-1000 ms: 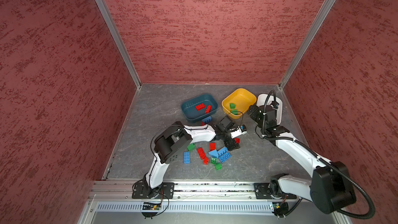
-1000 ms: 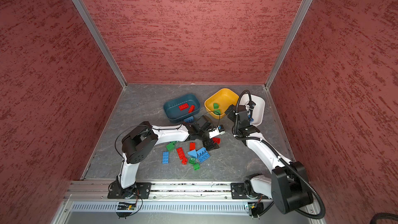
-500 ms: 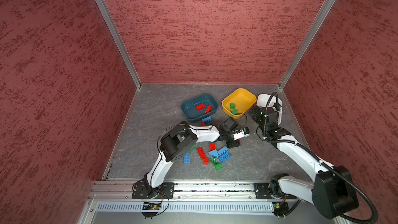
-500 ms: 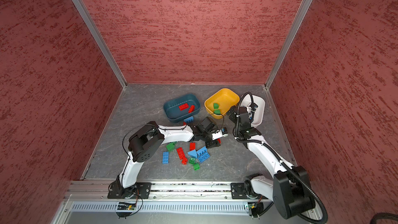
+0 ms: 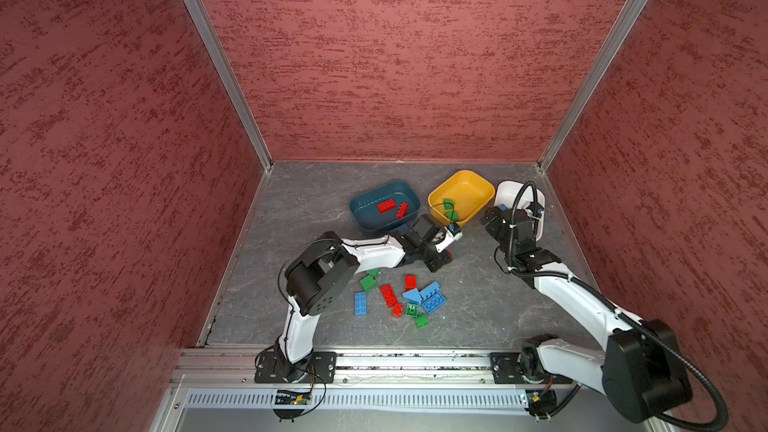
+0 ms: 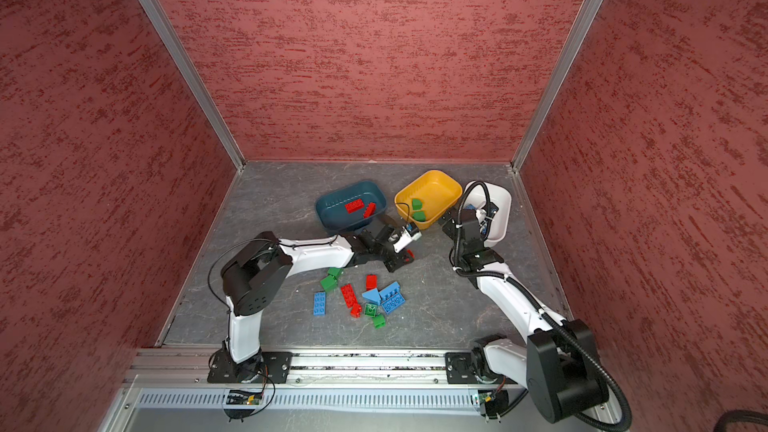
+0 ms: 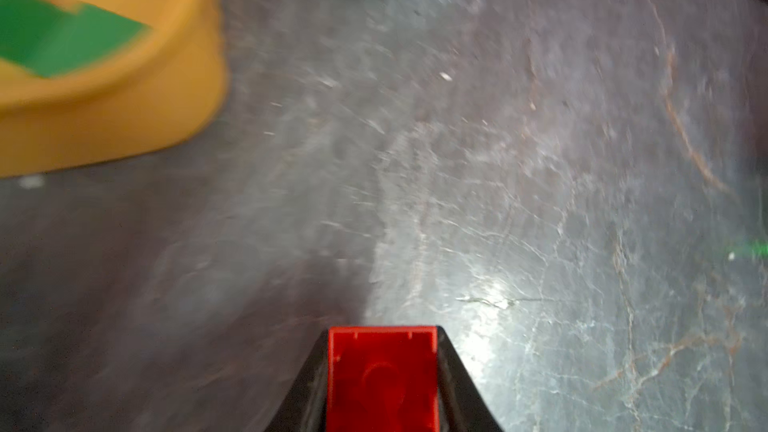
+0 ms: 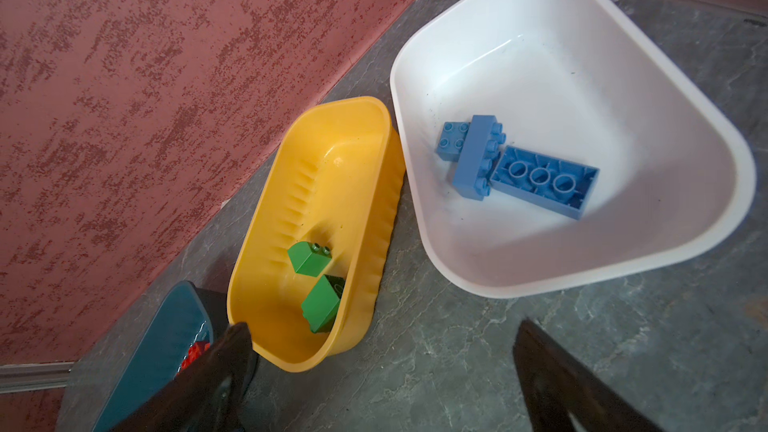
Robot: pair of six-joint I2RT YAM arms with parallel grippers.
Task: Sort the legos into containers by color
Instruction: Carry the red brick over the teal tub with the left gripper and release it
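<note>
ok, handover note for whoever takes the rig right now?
Left gripper: shut on a red brick, near the yellow tub.
Right gripper: open, empty, by the white tub.
Done: two red bricks in the teal tub, two green bricks in the yellow tub, three blue bricks in the white tub.
Left: the held brick probably goes in the teal tub; about eleven loose bricks, mixed colours, are on the table.
</note>
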